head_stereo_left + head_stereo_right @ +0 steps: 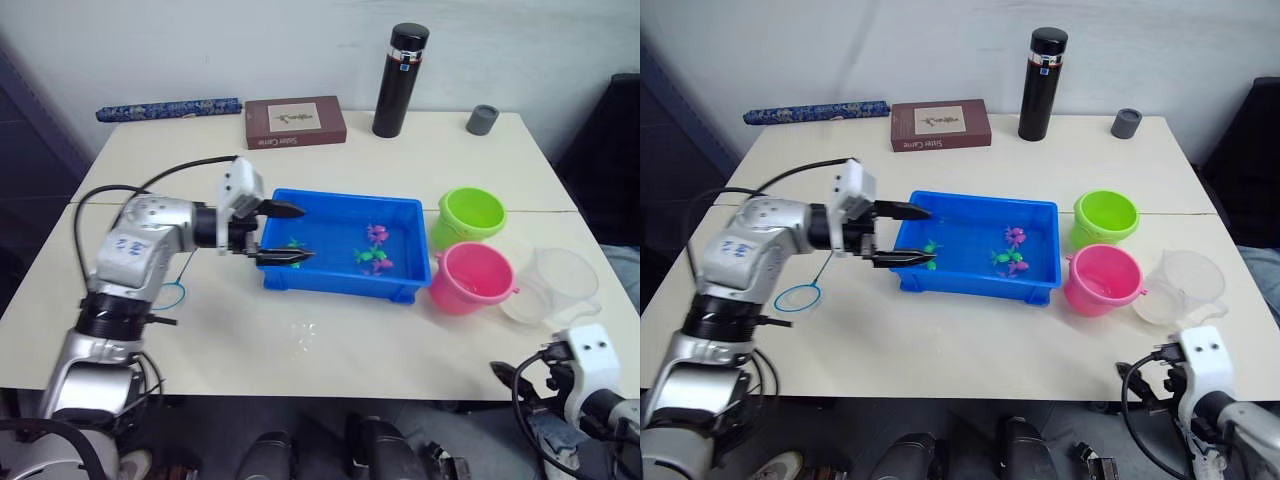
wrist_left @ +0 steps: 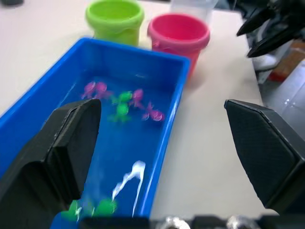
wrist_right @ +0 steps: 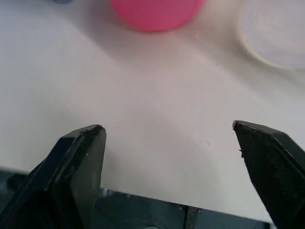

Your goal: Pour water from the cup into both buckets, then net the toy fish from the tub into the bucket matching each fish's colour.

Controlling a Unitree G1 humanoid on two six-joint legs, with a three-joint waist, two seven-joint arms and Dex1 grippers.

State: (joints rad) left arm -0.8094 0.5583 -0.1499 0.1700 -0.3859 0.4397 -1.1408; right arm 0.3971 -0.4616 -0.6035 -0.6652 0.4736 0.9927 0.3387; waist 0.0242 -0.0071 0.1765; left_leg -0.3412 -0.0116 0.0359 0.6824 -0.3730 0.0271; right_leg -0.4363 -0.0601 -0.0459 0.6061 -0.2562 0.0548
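Observation:
The blue tub (image 1: 340,281) sits mid-table with water and several tiny green and pink fish (image 1: 373,257) in it. My left gripper (image 1: 288,234) hangs open over the tub's left end, holding nothing; its fingers (image 2: 71,138) straddle the tub's near wall. The blue-rimmed net (image 1: 798,298) lies on the table left of the tub, beside my left arm. Right of the tub stand the green bucket (image 1: 471,214) and the pink bucket (image 1: 470,279), with the clear cup (image 1: 556,285) upright beside the pink one. My right gripper (image 3: 169,143) is open and empty at the table's front right edge.
Along the back edge stand a tall black flask (image 1: 400,80), a small grey cap (image 1: 482,120), a brown book (image 1: 295,122) and a blue patterned roll (image 1: 168,109). A small wet patch (image 1: 305,335) shines on the table in front of the tub.

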